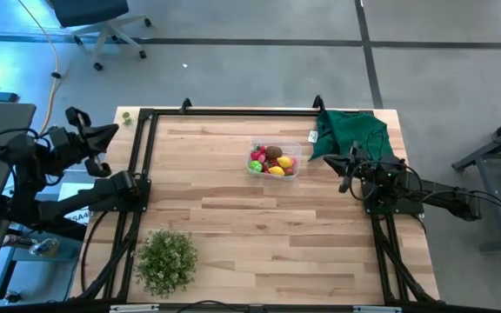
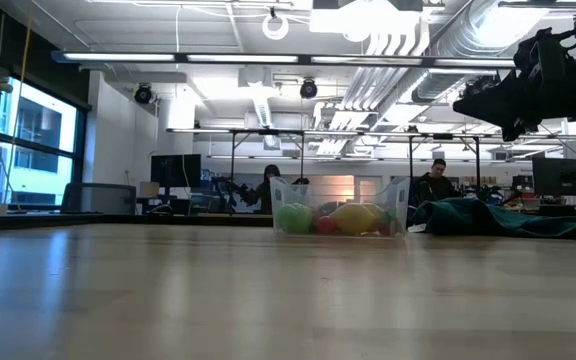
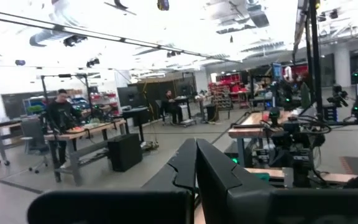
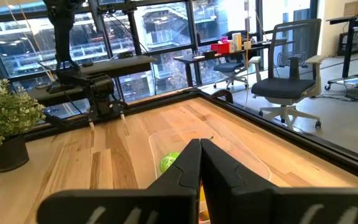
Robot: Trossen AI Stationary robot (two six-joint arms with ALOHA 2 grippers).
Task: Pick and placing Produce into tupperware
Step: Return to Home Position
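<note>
We are seeing the clear shallow rectangular plastic tub (image 1: 295, 149) sitting on the wooden tabletop (image 1: 259, 235), holding the small toy fruits (image 1: 272, 162). The right tool (image 1: 344, 165), closed, is hovering near it, apart. The left tool (image 1: 107, 133) is closed, off the tabletop's left edge.

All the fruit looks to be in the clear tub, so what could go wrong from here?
1. The right gripper, shut, hangs close beside the tupperware and by the green cloth; a low swing might nudge the tupperware or snag the green cloth.
2. A small green thing lies on the far left corner of the table, near the left gripper; if it is produce, it may be left out.
</note>
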